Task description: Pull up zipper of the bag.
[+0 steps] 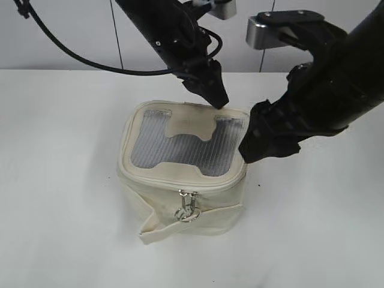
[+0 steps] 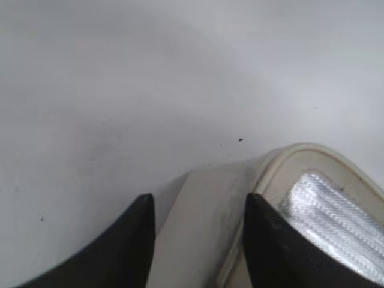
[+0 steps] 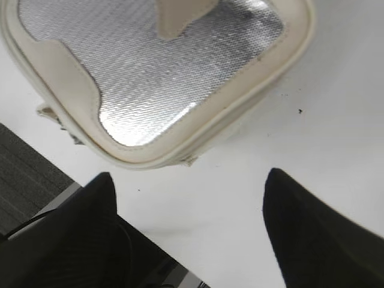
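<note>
The cream-white bag point(image 1: 186, 207) stands mid-table, its grey mesh lid point(image 1: 180, 150) facing up. The zipper point(image 1: 180, 187) runs round the lid edge. Two silver sliders with ring pulls point(image 1: 187, 207) hang together at the front. My left gripper point(image 1: 217, 99) is open at the bag's back edge; in the left wrist view its fingers point(image 2: 198, 207) are over the bag's cream side wall and lid point(image 2: 336, 222) edge. My right gripper point(image 1: 255, 150) is open and empty at the bag's right side; the right wrist view shows its fingers point(image 3: 189, 183) over bare table below the bag point(image 3: 156, 78).
The white table point(image 1: 60, 180) spreads around the bag. A loose cream strap end point(image 1: 150, 231) sticks out at the bag's front left. The table's edge and dark floor point(image 3: 30, 174) show in the right wrist view.
</note>
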### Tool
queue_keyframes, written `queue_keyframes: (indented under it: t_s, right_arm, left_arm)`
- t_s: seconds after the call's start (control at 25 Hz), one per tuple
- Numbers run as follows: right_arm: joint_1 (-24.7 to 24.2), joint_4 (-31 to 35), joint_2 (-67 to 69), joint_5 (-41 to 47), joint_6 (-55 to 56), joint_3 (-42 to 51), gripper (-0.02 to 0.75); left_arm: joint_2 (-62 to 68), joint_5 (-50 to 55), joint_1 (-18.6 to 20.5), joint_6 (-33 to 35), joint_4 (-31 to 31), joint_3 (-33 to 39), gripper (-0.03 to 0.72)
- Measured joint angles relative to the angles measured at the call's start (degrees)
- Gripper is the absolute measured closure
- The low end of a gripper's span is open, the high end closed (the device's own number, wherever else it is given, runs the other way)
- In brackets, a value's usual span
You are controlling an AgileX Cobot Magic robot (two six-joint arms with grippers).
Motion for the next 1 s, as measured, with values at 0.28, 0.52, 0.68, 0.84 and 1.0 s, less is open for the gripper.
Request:
queue_keyframes:
  t_s: [0.28,0.52,0.68,0.84,1.0]
  right_arm:
    - [-6.06,-0.97,0.00,0.76,0.07,0.00,0.146]
    - [-11.94,-1.87,0.00,1.11,0.09,0.00,0.147]
    - [-17.50,-2.34,0.00,2.16,0.42,0.00,0.147]
    - [-22.33,-3.01,0.00,2.36,1.79,0.00,0.148]
    - [-24.72,-7.69,0.00,2.71,5.28,0.00,0.148]
  left_arm:
    - [-3.76,0.13,1.12,-3.30,5.94,-0.03,0.319]
    - [-7.06,0.42,3.44,-15.15,15.64,-0.03,0.319]
    - [-10.23,2.30,5.50,-23.15,24.08,-0.03,0.318]
    - [-13.77,4.96,7.80,-29.57,29.52,-0.03,0.319]
    - [-17.63,5.37,10.70,-34.63,32.02,0.04,0.319]
